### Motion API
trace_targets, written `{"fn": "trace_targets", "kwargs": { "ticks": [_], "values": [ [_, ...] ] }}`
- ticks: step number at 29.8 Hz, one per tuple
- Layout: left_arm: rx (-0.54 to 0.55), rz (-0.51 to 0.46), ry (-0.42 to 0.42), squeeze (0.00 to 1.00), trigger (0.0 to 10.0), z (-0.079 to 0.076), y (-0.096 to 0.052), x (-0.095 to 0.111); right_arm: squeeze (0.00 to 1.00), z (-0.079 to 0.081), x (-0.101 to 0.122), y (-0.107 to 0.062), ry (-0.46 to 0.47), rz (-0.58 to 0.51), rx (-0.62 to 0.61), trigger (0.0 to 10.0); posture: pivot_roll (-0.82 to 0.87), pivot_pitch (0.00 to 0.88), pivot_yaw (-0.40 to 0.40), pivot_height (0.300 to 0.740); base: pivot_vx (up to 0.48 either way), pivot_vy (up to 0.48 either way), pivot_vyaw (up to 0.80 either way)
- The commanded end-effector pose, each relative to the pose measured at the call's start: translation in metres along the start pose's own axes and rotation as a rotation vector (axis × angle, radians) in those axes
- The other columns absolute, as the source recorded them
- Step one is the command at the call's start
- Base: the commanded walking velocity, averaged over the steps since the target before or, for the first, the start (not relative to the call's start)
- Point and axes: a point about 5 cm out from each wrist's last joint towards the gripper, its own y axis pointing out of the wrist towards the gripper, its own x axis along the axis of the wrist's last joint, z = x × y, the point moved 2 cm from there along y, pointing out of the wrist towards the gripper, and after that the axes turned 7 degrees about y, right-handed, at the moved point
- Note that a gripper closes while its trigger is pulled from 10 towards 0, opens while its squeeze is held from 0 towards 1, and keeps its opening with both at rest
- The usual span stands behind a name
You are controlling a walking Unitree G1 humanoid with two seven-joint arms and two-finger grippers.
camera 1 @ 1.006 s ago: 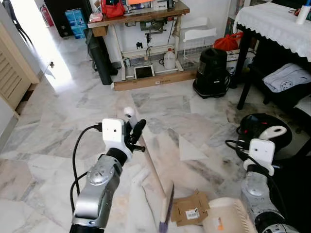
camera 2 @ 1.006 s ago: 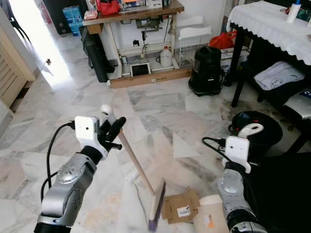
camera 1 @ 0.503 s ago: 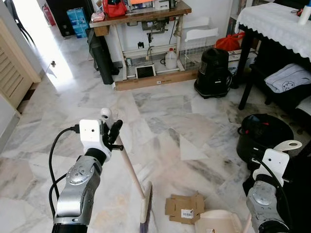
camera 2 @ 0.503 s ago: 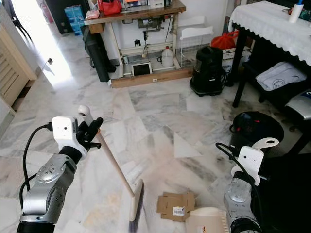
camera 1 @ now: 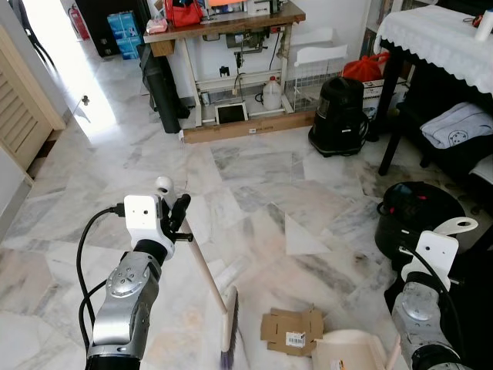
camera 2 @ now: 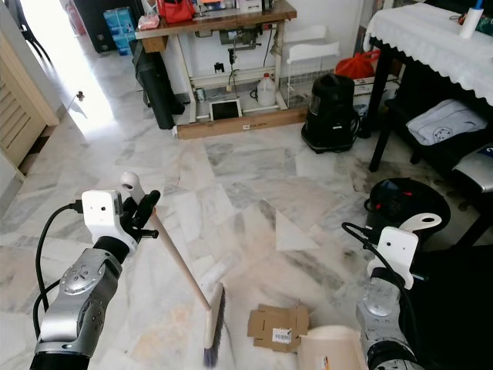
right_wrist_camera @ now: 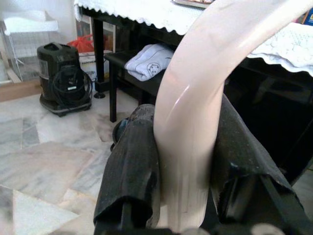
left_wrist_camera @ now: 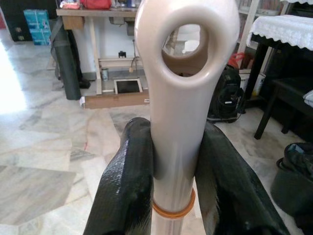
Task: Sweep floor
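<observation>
Firmly, left tool grips smooth beige broom handle, looped end.

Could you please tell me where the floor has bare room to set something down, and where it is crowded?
Bare marble spreads between the wooden workbench and the broom, and leftwards to the slatted door. It is crowded low down, where the broom head, flattened cardboard and dustpan lie close together, and on the right around the black bin, black vacuum and dark table.
</observation>
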Motion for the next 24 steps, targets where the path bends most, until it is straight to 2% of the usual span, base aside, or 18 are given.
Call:
{"fn": "trace_targets", "kwargs": {
  "ticks": [1,24],
  "values": [
    [-0.004,-0.06,0.02,0.0,10.0,-0.0009,0.0058,0.0118,0.0,0.0028,0.0063,0.005,-0.005,-0.015,0.008,10.0,0.09,0.0,0.062,0.74,0.285,0.0,0.0],
    [-0.02,-0.089,0.014,0.0,10.0,-0.0072,0.0114,0.0118,0.0,0.0071,0.0092,0.0071,-0.014,-0.02,0.025,10.0,0.08,0.0,0.051,0.74,0.308,0.0,0.0]
  ]
}}
